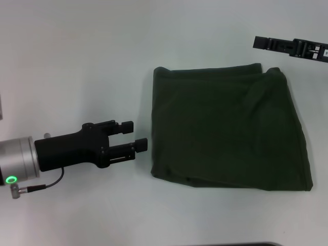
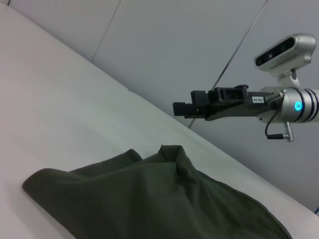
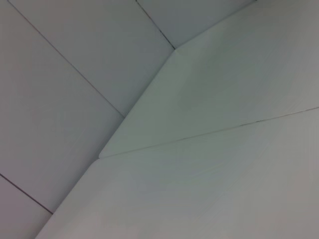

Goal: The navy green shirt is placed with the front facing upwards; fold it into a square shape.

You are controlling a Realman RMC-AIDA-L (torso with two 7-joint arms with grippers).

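— What's nearest you?

— My left gripper [image 1: 134,135], low over the white table [image 1: 77,61], jaws apart with nothing between them. It sits just beside the shirt's left edge, not touching.

— And the shirt?

— The navy green shirt [image 1: 228,130] lies flat on the table, folded into a rough square (plain green side up, one corner bunched at the far right).

— Farther off?

— My right gripper [image 1: 261,43] hangs beyond the shirt's far right corner, clear of the cloth; its jaws are partly open. The left wrist view shows it [image 2: 185,109] beyond the shirt [image 2: 149,199].
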